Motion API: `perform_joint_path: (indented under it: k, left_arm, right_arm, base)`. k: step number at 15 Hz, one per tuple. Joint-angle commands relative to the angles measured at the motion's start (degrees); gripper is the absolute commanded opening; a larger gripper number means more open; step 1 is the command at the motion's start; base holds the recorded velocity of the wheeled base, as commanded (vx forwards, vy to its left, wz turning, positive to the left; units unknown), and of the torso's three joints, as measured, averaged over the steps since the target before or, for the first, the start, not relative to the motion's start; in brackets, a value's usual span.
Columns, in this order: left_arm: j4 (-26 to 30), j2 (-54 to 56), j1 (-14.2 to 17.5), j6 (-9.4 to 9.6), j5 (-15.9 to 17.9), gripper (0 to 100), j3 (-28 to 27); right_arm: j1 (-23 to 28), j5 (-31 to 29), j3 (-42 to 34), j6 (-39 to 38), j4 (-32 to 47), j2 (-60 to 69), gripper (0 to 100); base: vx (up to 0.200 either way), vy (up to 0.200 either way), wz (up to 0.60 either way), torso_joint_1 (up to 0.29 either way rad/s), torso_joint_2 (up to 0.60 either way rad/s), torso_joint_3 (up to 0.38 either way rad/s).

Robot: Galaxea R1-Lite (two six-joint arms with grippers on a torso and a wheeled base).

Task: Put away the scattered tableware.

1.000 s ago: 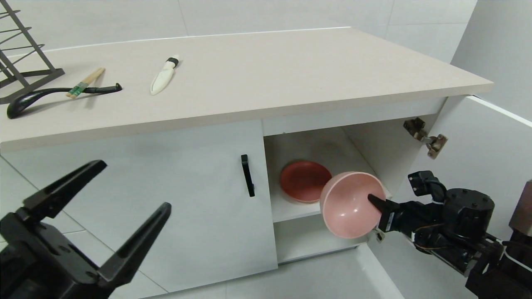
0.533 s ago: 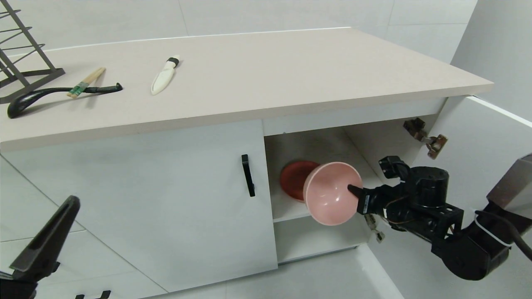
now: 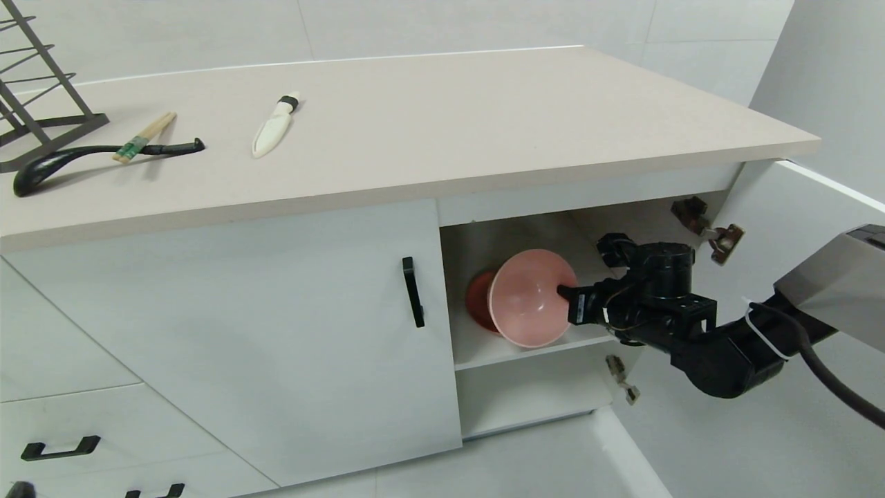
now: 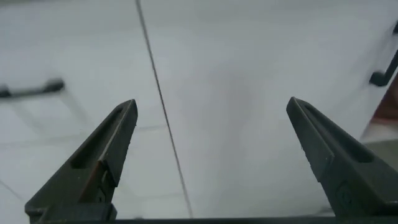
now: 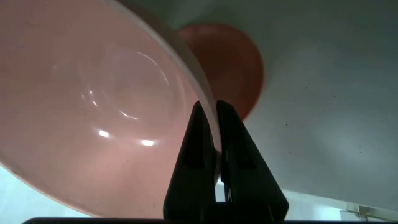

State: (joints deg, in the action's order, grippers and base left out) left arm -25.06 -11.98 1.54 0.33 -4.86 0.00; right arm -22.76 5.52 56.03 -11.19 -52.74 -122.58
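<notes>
Right wrist view first: what is the right gripper (image 5: 208, 111) doing?

Its two dark fingers are pinched on the rim of the pink bowl (image 5: 93, 106), one inside the rim and one outside.

How does the bowl sit?

It is tipped up on edge, with its hollow facing out of the cupboard toward the arm. In the head view it hangs in the open right compartment, over the upper shelf (image 3: 511, 349). I cannot tell whether its lower edge touches the shelf.

Anything behind it?

A red plate (image 3: 477, 301) lies on that same shelf, deeper in. The bowl covers most of it.

And the cupboard itself?

The right door (image 3: 795, 207) stands swung wide, its hinges showing. The left door (image 3: 276, 332) is shut, with a black handle (image 3: 412, 292) just beside the opening.

The other arm?

The left gripper (image 4: 211, 102) has its fingers spread wide and faces white drawer fronts (image 4: 249, 93). A black drawer pull (image 4: 31, 90) shows there, blurred.

What lies on the countertop (image 3: 484, 117)?

All of it is at the left end, well apart from the opening. A black ladle (image 3: 97, 152) has chopsticks (image 3: 144, 137) lying across its handle. A cream knife (image 3: 273, 126) is near them, and a dark wire rack (image 3: 34, 90) stands at the far left corner.
</notes>
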Motion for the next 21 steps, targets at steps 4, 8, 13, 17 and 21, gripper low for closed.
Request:
perform_joint_path:
  k: [4,8,13,17,21]
  left_arm:
    - [6.5,7.2,-0.8,-4.11,5.8,100,0.0]
    - [22.4,12.0,-1.0,0.29,4.7,100,-0.1]
    - [25.2,12.0,-1.4,3.19,4.9,100,-0.1]
    - [25.2,12.0,-1.5,2.66,4.8,100,-0.1]
    - [25.2,12.0,-1.5,0.55,4.8,100,-0.1]
  right_arm:
    - [0.0,-0.1,1.2,0.1,1.3,-0.7,0]
    - [0.0,-0.2,2.5,0.6,2.7,-1.3,0]
    - [0.3,-0.1,6.2,4.0,6.4,-3.7,0]
    - [1.3,-0.1,13.0,4.1,11.2,-7.2,0]
    - [1.6,-0.1,18.4,4.2,14.0,-10.4,0]
  base:
    - [0.000,0.000,0.00,0.000,0.00,0.000]
    - [0.000,0.000,0.00,0.000,0.00,0.000]
    - [0.000,0.000,0.00,0.000,0.00,0.000]
    - [0.000,0.000,0.00,0.000,0.00,0.000]
    - [0.000,0.000,0.00,0.000,0.00,0.000]
